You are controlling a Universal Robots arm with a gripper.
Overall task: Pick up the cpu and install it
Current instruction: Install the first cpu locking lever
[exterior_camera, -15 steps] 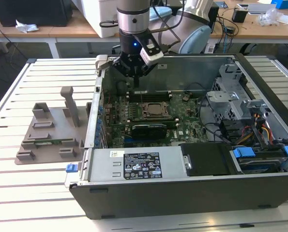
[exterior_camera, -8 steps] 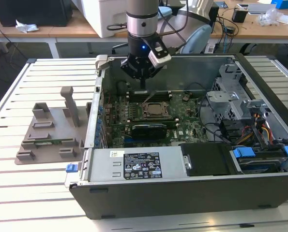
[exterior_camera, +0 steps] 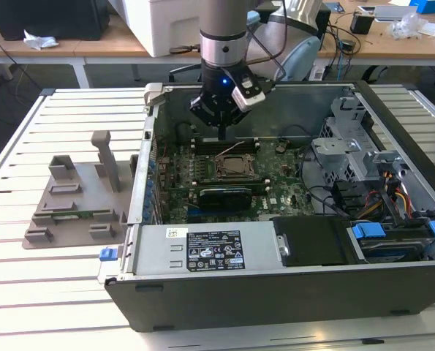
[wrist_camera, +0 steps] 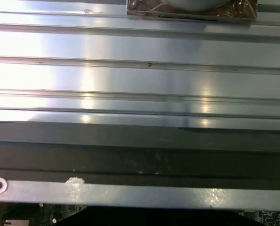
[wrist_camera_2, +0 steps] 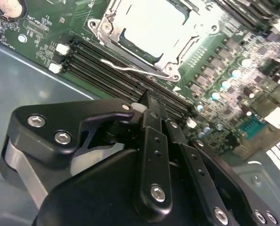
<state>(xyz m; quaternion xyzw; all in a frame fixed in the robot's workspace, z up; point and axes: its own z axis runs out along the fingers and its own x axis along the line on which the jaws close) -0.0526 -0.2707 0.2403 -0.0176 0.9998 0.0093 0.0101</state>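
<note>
1. In the exterior view, the end effector is seen hanging inside an open case, above the board, just behind the socket.
2. In the second wrist view, the end effector is seen with its fingers drawn together; nothing is seen held between them, and the tips lie over the memory slots beside the socket.
3. The cpu is seen seated in the socket in the second wrist view, its pale metal top framed by the metal bracket; a thin wire lever runs along the socket's edge nearest the slots.
4. In the exterior view, the cpu is made out only as a dark square within the socket frame.
5. A grey tray with upright posts is seen on the slatted surface, just beside the case toward the exterior view's left.
6. In the first wrist view, the surface's slats and the case's metal rim are shown.
</note>
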